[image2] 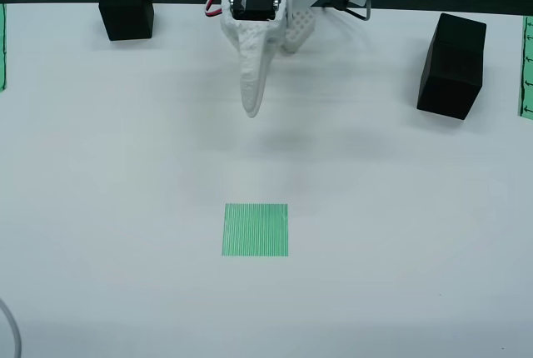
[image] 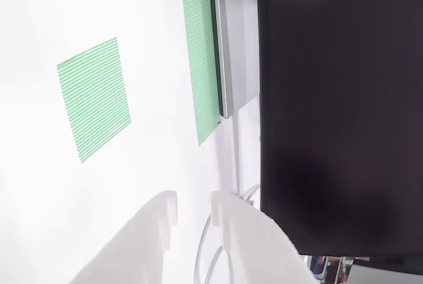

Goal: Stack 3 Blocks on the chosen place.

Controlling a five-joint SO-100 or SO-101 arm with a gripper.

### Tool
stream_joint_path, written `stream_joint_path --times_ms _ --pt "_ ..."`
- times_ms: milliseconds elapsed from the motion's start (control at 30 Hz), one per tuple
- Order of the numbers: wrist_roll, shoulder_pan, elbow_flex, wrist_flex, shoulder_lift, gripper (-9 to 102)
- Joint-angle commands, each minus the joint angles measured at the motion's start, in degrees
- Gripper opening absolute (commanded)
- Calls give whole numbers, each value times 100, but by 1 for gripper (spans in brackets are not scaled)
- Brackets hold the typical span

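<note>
Over the white table (image2: pixel 125 208), seen from above, the gripper (image2: pixel 251 108) hangs with nothing in it, fingers close together with a narrow gap in the view that rides on the gripper. Green striped patch (image2: pixel 256 229) lies bare below it. One black cube (image2: pixel 127 9) sits far left, another (image2: pixel 451 65) far right, well apart.

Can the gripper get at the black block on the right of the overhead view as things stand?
Probably yes. The gripper hangs empty over bare table, and nothing lies between it and that block, which stands alone and apart from the green strip at the edge. Whether the arm stretches that far is uncertain.
</note>
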Motion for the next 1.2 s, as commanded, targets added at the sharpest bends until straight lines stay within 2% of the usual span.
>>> stream_joint_path --times_ms 0,700,933,1033,1100,1167 --pt "26 26 246 -88 70 2" --pt "-105 -334 185 -264 -26 2" --pt "-756 -1116 -1635 -545 -2435 2" --pt "-1828 -1274 -2470 -694 -3507 2" --pt "-2162 -1433 -3094 -413 -4069 2" --pt "-2461 -1723 -3788 220 -4500 2"
